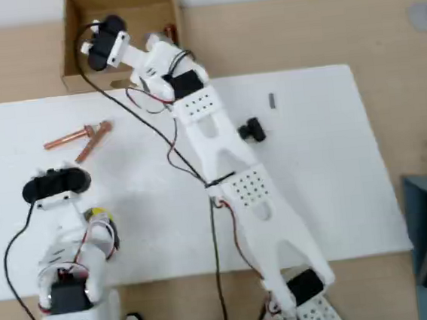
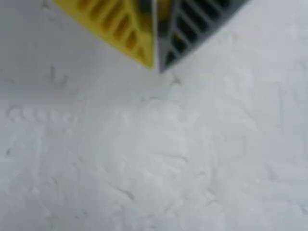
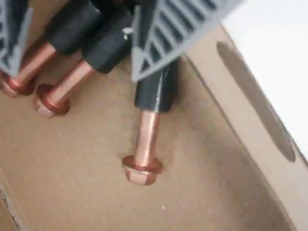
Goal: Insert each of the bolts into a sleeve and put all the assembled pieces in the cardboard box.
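Right gripper (image 3: 74,74): jaws apart over sleeved bolts (image 3: 147,132) in cardboard box (image 3: 226,183). We judge its finger (image 3: 178,29) may snag one. Left gripper (image 2: 155,60): closed, empty.

Both arms are white printed plastic. The right arm (image 1: 234,173) has flat plates dotted with grids of small holes, and the left arm (image 1: 71,295) is built alike. Black motor blocks sit at the joints, and thin red and black cables loop alongside. The left gripper (image 2: 155,66) pairs a yellow ribbed finger (image 2: 120,24) with a dark grey one — the right arm's fingers (image 3: 178,29) are grey and ribbed.
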Controlling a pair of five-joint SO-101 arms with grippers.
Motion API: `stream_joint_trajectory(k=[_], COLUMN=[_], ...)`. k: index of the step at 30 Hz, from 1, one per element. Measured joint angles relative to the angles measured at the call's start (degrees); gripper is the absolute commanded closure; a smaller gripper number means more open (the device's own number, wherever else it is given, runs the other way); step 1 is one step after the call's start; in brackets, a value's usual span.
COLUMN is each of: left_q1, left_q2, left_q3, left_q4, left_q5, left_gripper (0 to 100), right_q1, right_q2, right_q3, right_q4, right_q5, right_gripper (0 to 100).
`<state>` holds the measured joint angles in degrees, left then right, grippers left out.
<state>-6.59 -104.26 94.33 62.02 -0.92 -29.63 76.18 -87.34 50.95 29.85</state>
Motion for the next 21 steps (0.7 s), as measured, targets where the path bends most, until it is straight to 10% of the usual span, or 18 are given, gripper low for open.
stream_joint_trajectory(k=[21], left_q1=[0.00], left_q2=[0.00], left_q3=[0.00], left_q4=[0.00], left_q5=[0.00], left_gripper=[100], right_q1=[0.00], right_q2=[-9.32], right_q3=[-5.27], right_q4=[21.71], right_q5=[-11.25], right_gripper=[98.9])
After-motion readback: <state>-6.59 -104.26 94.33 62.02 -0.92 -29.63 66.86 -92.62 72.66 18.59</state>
